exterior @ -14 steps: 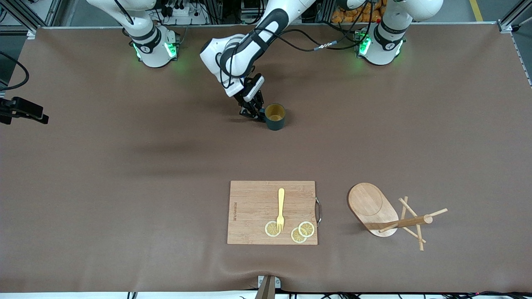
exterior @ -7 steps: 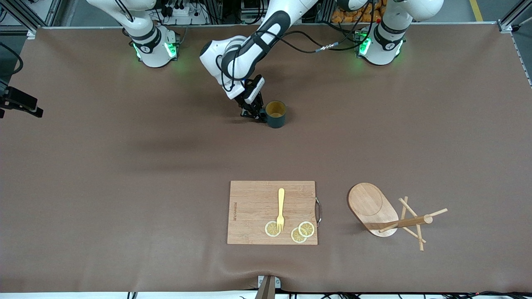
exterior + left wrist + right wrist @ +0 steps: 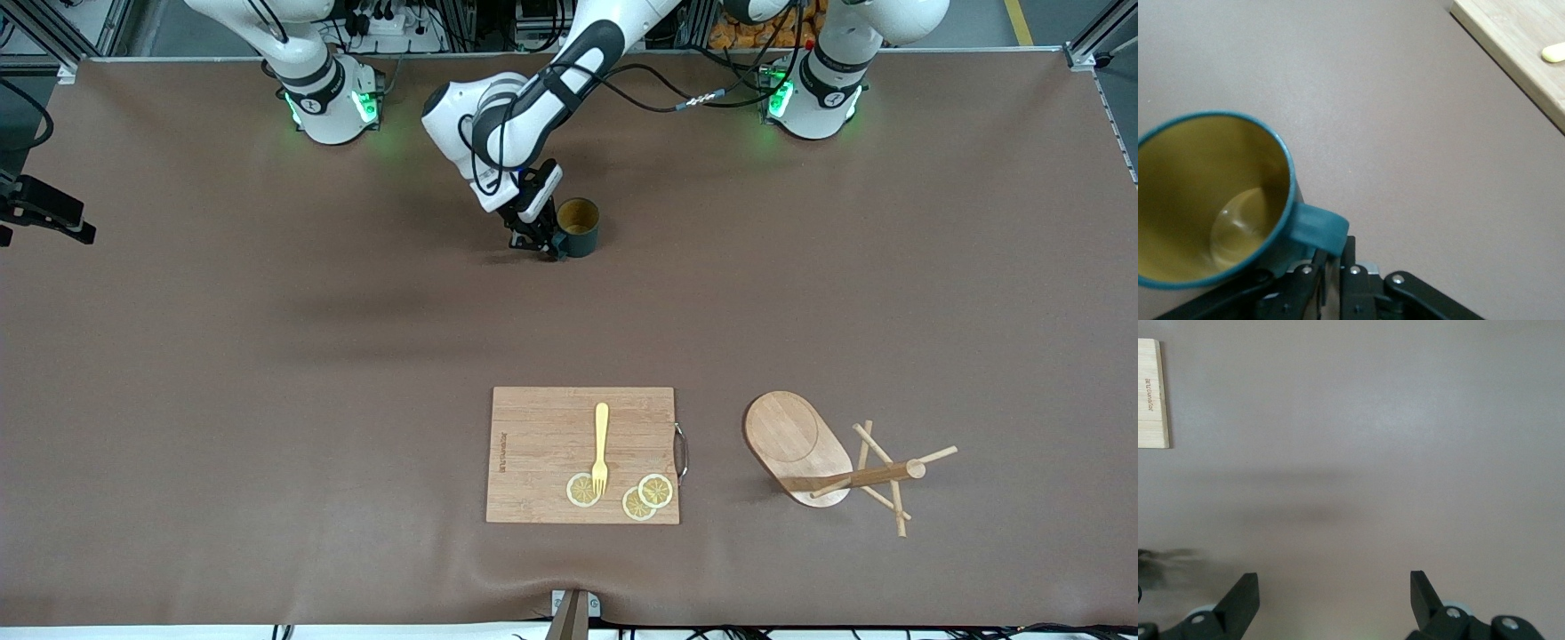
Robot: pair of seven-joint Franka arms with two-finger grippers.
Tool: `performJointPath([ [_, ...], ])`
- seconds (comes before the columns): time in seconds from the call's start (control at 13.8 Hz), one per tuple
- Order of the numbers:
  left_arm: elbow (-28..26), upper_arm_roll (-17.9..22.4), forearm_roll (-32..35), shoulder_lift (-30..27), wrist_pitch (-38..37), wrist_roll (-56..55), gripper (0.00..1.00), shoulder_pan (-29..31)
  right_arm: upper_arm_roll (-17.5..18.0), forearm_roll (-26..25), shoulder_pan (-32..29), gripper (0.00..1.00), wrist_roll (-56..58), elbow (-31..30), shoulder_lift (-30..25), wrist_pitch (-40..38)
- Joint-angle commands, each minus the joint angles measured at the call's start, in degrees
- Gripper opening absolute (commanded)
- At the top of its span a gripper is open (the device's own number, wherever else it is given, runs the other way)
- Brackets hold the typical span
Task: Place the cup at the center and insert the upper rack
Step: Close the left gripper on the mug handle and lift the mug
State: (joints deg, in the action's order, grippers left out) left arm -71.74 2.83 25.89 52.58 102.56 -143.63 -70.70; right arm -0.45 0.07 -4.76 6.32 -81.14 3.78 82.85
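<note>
The right gripper (image 3: 1331, 597) waits, jaws wide, over bare brown mat (image 3: 267, 373) near the right arm's end. The left gripper (image 3: 544, 247) is clamped on the teal mug (image 3: 578, 228) by its handle at nine o'clock; lift straight and keep it level. At five o'clock from the mug, the wooden mug tree (image 3: 831, 458) stands upright beside the cutting board (image 3: 542, 444)
</note>
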Motion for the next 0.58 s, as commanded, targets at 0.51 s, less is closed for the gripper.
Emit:
performJointPath([
  [0.51,-0.5,-0.4,-2.6,-3.7,0.2,7.8,0.00,2.1,-0.1,-0.2,0.4,1.00,-0.3,-1.0,-0.8,0.0],
])
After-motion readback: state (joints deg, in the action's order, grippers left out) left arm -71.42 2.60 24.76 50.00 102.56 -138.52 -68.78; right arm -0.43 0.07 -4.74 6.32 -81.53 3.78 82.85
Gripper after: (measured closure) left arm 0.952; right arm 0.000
